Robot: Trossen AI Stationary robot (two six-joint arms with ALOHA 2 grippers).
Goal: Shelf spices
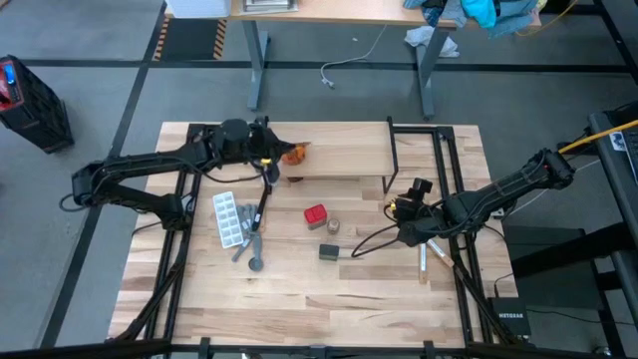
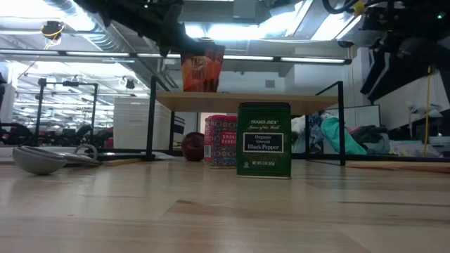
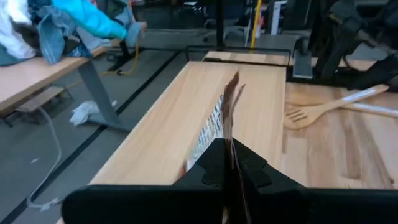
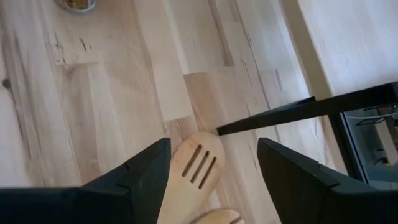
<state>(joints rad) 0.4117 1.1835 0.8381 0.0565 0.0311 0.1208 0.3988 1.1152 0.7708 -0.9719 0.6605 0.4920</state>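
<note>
One orange packet (image 1: 292,154) hangs pinched edge-on in the closed left gripper (image 1: 267,150), upright over the shelf (image 1: 344,150) for setting down. Right gripper (image 1: 403,209) waits open near the slotted wooden spatula.

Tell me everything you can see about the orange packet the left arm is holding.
The shiny orange crinkly packet looks like thin foil, orange-red with dark print. It hangs upright, pinched at its top edge by the left tool, whose fingers are shut on it. It sits at the left end of the narrow light-wood shelf, its bottom edge at the plank's surface; whether it rests there is unclear.
</note>
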